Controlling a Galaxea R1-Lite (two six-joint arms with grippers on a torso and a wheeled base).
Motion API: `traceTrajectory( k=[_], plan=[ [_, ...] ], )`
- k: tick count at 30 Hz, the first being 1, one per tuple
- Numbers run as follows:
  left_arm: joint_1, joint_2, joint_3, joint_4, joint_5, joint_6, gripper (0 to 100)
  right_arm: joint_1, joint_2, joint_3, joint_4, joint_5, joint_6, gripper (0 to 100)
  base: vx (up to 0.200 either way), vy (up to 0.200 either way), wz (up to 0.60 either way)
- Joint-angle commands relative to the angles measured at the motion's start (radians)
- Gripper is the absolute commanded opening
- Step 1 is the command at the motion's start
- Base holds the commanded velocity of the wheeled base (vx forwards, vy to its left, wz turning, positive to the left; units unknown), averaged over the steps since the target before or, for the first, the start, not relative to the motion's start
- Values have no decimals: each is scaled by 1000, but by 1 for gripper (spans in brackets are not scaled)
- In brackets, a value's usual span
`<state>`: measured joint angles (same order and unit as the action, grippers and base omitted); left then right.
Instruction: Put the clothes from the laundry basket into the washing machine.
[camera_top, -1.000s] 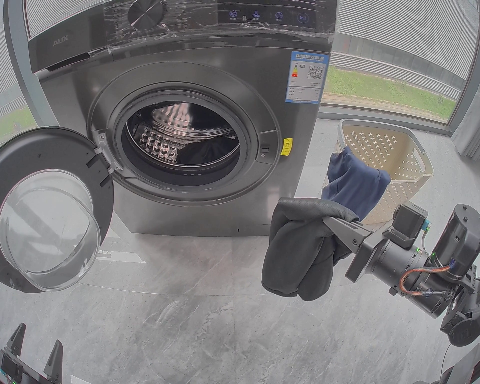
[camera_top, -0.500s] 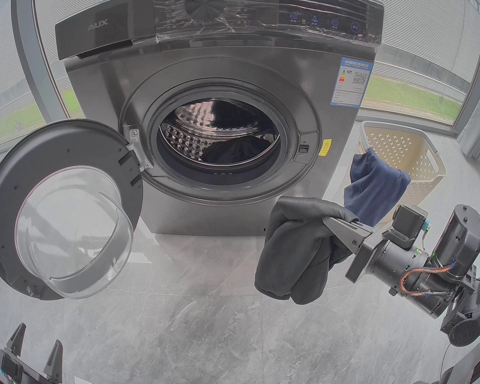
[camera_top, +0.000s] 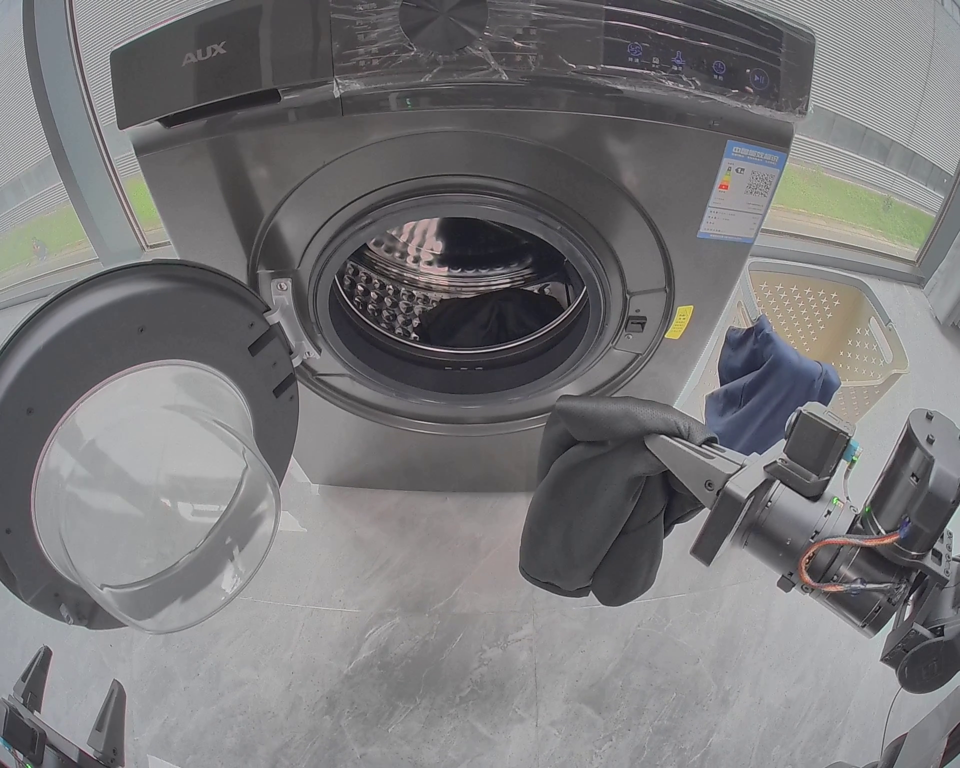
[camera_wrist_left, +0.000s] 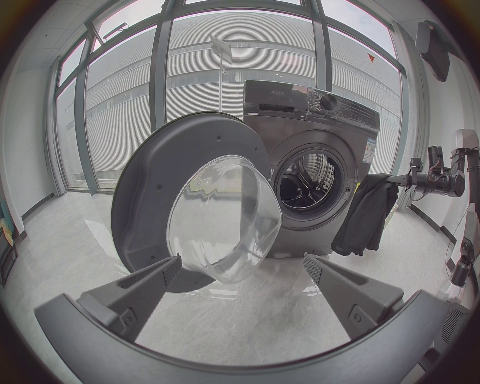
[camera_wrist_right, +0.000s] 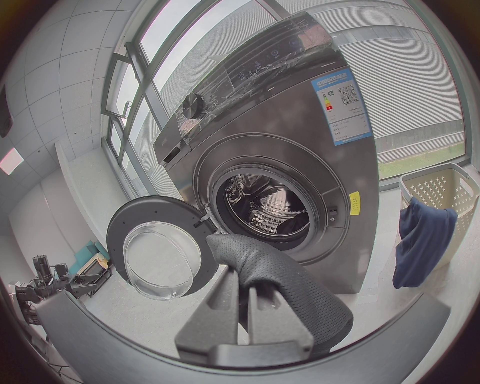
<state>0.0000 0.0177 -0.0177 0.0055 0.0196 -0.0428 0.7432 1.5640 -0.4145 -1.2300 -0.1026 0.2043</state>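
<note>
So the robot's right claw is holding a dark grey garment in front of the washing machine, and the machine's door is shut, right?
Not quite: the door stands wide open, as the head view shows. The rest holds: the right gripper is shut on the dark grey garment in front of the washing machine.

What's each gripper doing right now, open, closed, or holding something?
Left gripper: open, holding nothing.
Right gripper: closed on the dark gray garment.
</note>
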Motion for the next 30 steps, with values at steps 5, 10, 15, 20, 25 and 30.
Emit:
traceTrajectory(
  k=[5, 10, 15, 20, 25, 30],
  plan=[
    [0, -16, 15, 1, 0, 0, 100, 1, 1, 2, 0, 0, 0, 0, 200, 0, 0],
    [0, -16, 15, -1, 0, 0, 100, 1, 2, 3, 0, 0, 0, 0, 0, 0, 0],
    [0, -16, 15, -1, 0, 0, 100, 1, 2, 5, 0, 0, 0, 0, 0, 0, 0],
    [0, -16, 15, -1, 0, 0, 100, 2, 4, 5, 0, 0, 0, 0, 0, 0, 0],
    [0, -16, 15, 1, 0, 0, 100, 2, 4, 5, 1, 0, 0, 0, 0, 0, 0],
    [0, -16, 15, -1, 0, 1, 100, 2, 4, 5, 0, 0, 0, 0, -200, 0, 0]
  ],
)
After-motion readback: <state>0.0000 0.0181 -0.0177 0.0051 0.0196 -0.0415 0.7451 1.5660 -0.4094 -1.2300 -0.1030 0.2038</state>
